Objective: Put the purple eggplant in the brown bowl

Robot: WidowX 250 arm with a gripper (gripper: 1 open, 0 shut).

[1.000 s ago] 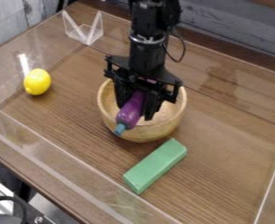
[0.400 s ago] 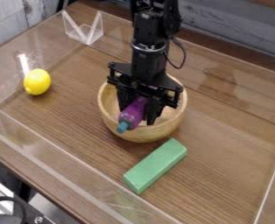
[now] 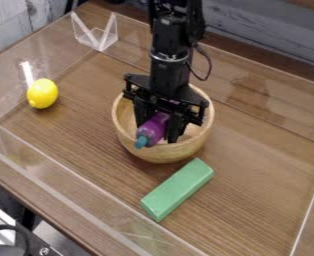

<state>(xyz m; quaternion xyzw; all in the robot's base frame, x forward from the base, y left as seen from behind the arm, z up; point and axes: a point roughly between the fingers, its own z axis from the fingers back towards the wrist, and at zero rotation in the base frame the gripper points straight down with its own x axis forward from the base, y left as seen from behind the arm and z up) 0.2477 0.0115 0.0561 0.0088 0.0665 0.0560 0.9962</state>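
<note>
The tabletop (image 3: 253,110) is wide, dark wood with clear walls around it, and it gives me plenty of room on every side. The brown bowl (image 3: 184,144) sits near its middle, and I am directly over it, my arm coming straight down so that my claw (image 3: 161,118) hangs inside the ring of the rim. The green block (image 3: 176,189) lies on the wood just in front of the bowl, apart from it, and the yellow lemon (image 3: 41,94) rests well off toward the far left; neither stands in my way.

The purple eggplant (image 3: 154,129) is right between my fingers, which are closed narrowly on its body. It hangs slanted, its long axis running down toward the front-left wall of the bowl, the blue stem end lowest and still showing over the rim. I cannot tell whether that tip touches the bowl's rim.

So what matters next is all vertical: the eggplant is over the bowl's opening, and I judge that letting go would drop it in. My black fingers stand close to the rim on both sides, so I would spread them only a little and leave by going straight up.
</note>
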